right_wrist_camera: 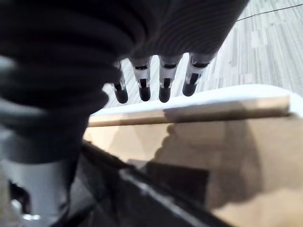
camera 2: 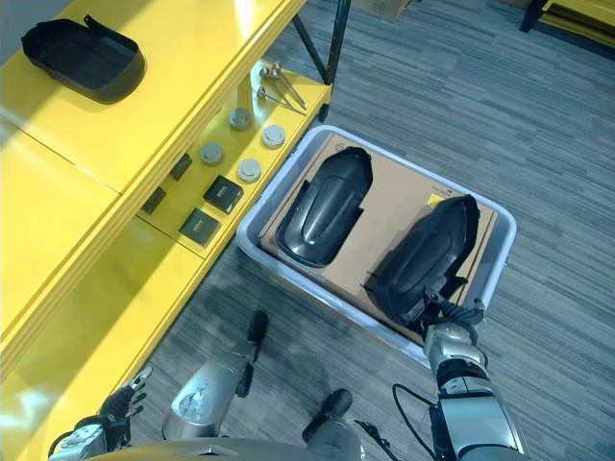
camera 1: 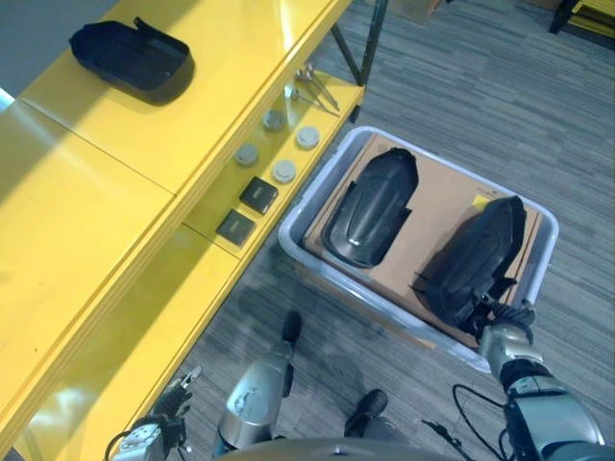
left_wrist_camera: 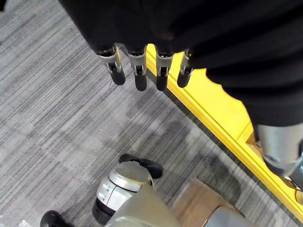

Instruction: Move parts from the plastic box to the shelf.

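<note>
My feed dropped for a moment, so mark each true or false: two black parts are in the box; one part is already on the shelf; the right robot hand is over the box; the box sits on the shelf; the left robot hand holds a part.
1. Two black parts lie in the box: true, the left part and the right part, on cardboard.
2. One part sits on the shelf: true, the shelf part.
3. The right robot hand is over the box: true, fingers straight.
4. The box sits on the shelf: false, it is on the floor.
5. The left robot hand holds a part: false, it is empty beside the shelf.
</note>
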